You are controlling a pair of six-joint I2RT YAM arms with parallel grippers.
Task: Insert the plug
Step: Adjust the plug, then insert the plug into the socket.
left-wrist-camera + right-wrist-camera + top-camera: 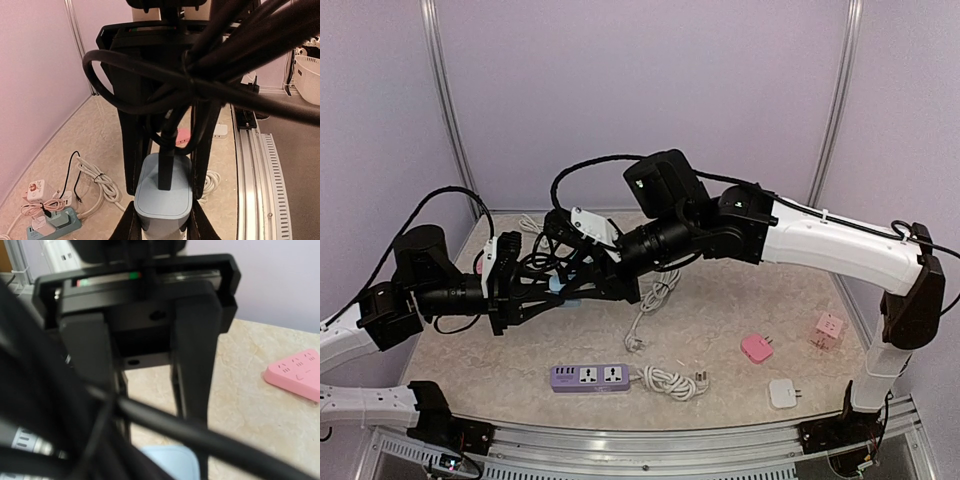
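A light blue socket block is held off the table, and my left gripper is shut on its lower sides. A black plug stands in the block's top face, its black cable looping upward. My right gripper reaches in from the right. Its two fingers press the block's sides, with the plug untouched between them. From above, both grippers meet at the block, left gripper and right gripper. In the right wrist view only a corner of the block shows, behind a blurred cable.
A purple power strip with a coiled white cord lies at the front. A pink adapter, a pale pink cube and a white adapter lie to the right. A teal strip with chargers lies at the back left.
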